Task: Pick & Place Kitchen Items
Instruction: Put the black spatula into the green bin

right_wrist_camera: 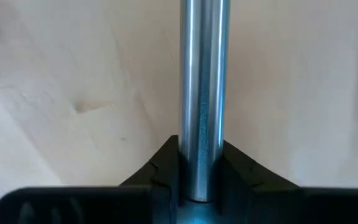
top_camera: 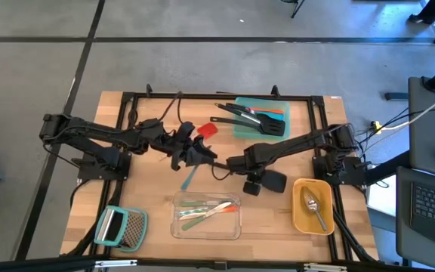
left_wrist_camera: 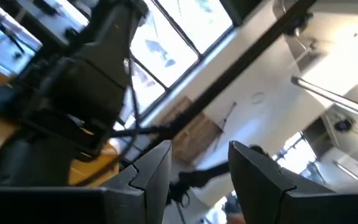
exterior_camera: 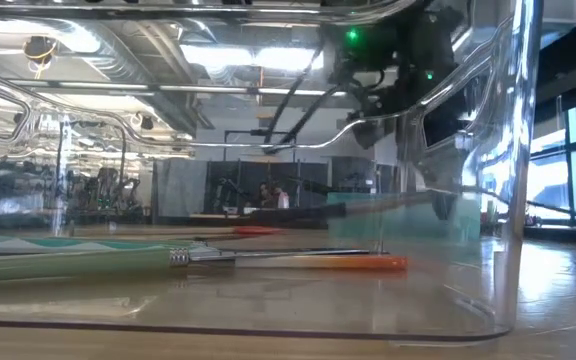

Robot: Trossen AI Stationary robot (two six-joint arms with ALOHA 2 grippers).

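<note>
Right claw [right_wrist_camera: 201, 180] | clamped on steel handle [right_wrist_camera: 202, 93] | over table [right_wrist_camera: 61, 93]

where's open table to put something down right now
Bare wood lies between the grater and the clear container, and on the table's far-left corner. The middle is crowded: the left hand and right hand meet there, right shut on a steel-handled spatula.

A box grater [top_camera: 121, 227] is seen at seven o'clock on the wooden table [top_camera: 153, 198], a laptop [top_camera: 434, 209] at four.
</note>
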